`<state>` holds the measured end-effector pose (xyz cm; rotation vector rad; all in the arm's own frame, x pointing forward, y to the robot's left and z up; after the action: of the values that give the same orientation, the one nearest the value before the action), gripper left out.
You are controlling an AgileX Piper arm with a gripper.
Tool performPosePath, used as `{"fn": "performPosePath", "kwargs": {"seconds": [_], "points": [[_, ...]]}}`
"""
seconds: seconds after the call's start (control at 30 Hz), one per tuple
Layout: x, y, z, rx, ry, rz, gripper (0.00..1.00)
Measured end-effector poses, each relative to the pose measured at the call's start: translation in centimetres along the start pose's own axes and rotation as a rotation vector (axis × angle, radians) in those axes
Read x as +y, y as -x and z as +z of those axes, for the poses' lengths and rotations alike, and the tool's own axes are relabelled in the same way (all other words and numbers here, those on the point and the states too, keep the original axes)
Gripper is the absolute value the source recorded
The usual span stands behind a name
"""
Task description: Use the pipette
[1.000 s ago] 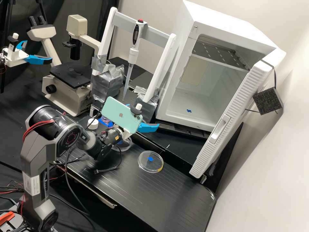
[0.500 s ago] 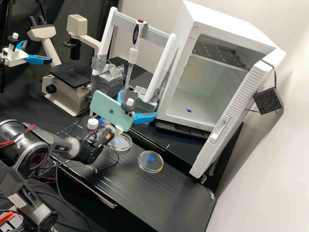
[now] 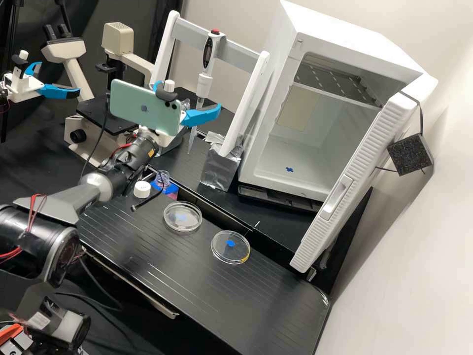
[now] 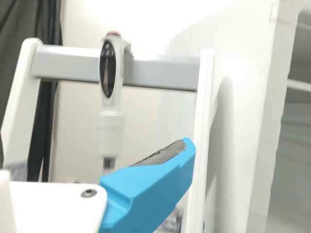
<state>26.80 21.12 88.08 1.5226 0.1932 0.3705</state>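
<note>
Facing the pipette [image 4: 111,133], pincer [image 3: 188,94] seemingly spread, high view: dishes [image 3: 188,225]

Laboratory, microscope [image 3: 96,111], petri dishes [image 3: 231,251], pipette [image 3: 204,85]

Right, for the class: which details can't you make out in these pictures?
Pipette's lower end, wrist view: behind a blue finger.
Any reading on its dark oval panel, high view: too small.
Part of the microscope stage, high view: behind the phone.

A white pipette [image 3: 204,84] hangs upright on a grey crossbar [image 3: 241,54].
</note>
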Motion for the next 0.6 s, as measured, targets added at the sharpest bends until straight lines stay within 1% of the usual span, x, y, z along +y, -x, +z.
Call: {"fn": "performPosePath", "kwargs": {"seconds": [0.1,0.13,0.17,0.23,0.3,0.4,0.43,0.5,0.6], "points": [[0.6,-1.6,-0.9,-0.01,0.01,0.011,1.0],[0.7,-2.0,-1.1,-0.016,0.019,0.009,1.0],[0.7,-2.3,-1.3,-0.023,0.019,0.009,1.0],[0.7,-3.3,-1.7,-0.034,0.029,0.005,1.0],[0.6,-4.1,-2.0,-0.048,0.042,-0.001,1.0],[0.0,-5.4,-2.3,-0.058,0.083,-0.026,1.0],[0.0,-5.5,-2.3,-0.061,0.089,-0.029,1.0],[-0.5,-6.4,-2.3,-0.073,0.112,-0.055,1.0],[-0.9,-7.3,-2.3,-0.085,0.117,-0.068,1.0]]}}
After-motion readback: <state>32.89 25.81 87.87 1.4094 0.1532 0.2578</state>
